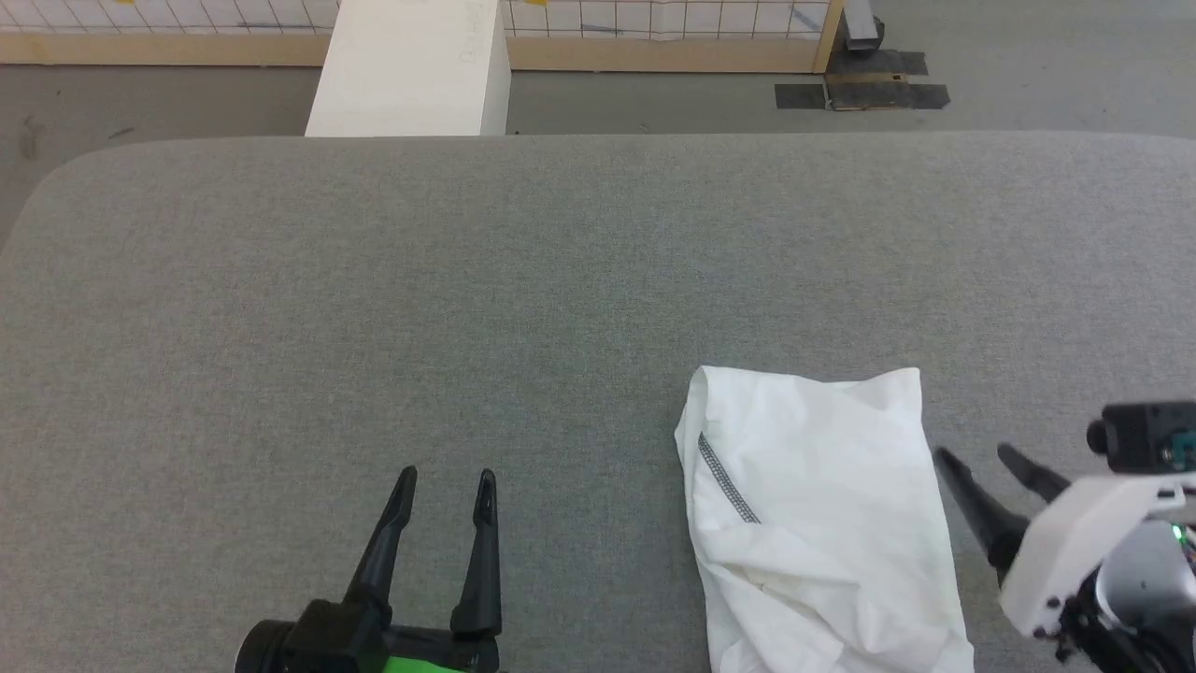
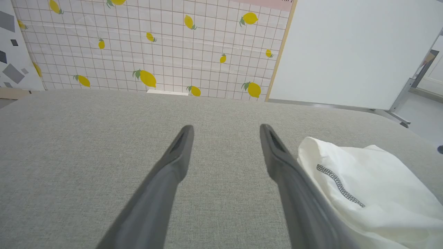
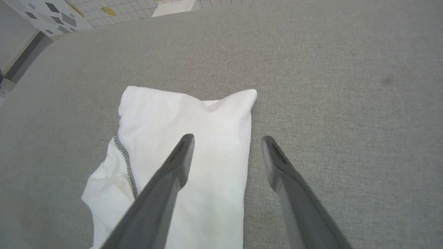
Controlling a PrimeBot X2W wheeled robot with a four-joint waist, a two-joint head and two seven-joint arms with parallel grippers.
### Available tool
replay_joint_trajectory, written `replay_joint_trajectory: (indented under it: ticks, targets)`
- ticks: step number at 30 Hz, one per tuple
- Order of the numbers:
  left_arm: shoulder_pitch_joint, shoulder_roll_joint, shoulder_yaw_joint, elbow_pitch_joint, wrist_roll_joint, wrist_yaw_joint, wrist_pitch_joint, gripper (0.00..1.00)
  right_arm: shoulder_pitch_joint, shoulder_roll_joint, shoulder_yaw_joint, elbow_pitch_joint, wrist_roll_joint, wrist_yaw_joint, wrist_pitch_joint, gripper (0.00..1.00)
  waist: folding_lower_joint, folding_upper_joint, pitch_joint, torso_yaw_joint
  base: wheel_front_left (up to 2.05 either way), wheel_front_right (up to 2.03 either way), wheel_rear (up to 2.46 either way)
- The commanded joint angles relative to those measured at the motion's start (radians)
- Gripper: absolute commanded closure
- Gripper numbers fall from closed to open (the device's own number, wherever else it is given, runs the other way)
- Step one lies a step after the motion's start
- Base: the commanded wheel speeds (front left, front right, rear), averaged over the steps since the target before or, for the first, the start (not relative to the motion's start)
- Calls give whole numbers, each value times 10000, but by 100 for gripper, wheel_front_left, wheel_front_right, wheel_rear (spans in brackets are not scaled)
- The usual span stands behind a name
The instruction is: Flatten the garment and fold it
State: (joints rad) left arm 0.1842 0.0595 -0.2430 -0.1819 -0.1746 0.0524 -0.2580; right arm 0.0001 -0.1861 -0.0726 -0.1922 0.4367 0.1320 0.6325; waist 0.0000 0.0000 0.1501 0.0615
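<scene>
- My left gripper (image 1: 447,475) sits at the lower left of the head view. Its two long, dark, tapered fingers are spread apart with nothing between them.
- Under it is the table (image 1: 467,280), covered in grey woven fabric with a fine, even weave and a rounded corner at the upper left.
- My right gripper (image 1: 972,453) enters from the lower right edge of the head view. Its fingers are splayed wide and hold nothing, and behind them is a pale, blocky wrist housing.
- The garment (image 1: 822,523) lies in the lower right of the head view. It is soft white cloth folded into a rough rectangle that runs off the bottom edge.
- Its top edge is fairly straight with puffed corners, and its lower part is rumpled with soft creases.
- The seam (image 1: 727,479), a short strip of grey ladder-like stitching, runs diagonally near the garment's left edge.
- In the right wrist view, one finger shows over the white cloth and the other over bare table, either side of the garment's right edge. I cannot tell whether they touch.
- In the left wrist view, the garment lies at the lower right, just beside one finger.
- A white box (image 1: 411,65), rigid and smooth, stands at the top of the head view, beyond the table.
</scene>
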Motion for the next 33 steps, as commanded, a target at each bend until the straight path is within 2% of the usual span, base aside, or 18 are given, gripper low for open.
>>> replay_joint_trajectory:
  ticks: [1,6,7,13,14,15,16,26,33]
  targets:
    - [41,-20,31,-116,148,-5,-38,0,557,119,-163,29,-31,-13,149,0,0,0,-46,43,0,0,0]
    - [-12,13,12,-250,316,1,-38,0,737,504,-220,706,-95,-13,125,0,0,0,31,210,0,0,0]
    - [-54,52,1,-266,384,3,-38,0,558,599,-167,1242,-266,-13,-24,0,0,0,126,333,0,0,0]
    - [-96,54,-39,-327,416,39,-38,0,-51,763,-250,2611,-561,-13,-497,0,0,0,301,520,0,0,0]
    - [-104,52,-60,-331,425,46,-38,0,-130,780,-199,2764,-533,-13,-555,28,0,0,318,534,0,0,0]
    - [-122,49,-90,-330,439,54,-38,0,-219,819,-170,2938,-456,-13,-608,79,0,0,338,543,0,0,0]
    - [-148,48,-120,-327,452,53,-38,0,-289,844,-138,3043,-399,-13,-657,100,0,0,350,542,0,0,0]
    - [-510,85,-324,-386,637,67,-11,0,-1140,588,202,3401,-300,-13,-1260,100,0,0,265,-52,0,0,0]
    - [-612,116,-426,-421,662,91,124,0,-1890,-382,351,3313,-243,-13,-911,100,0,0,322,-816,0,0,0]
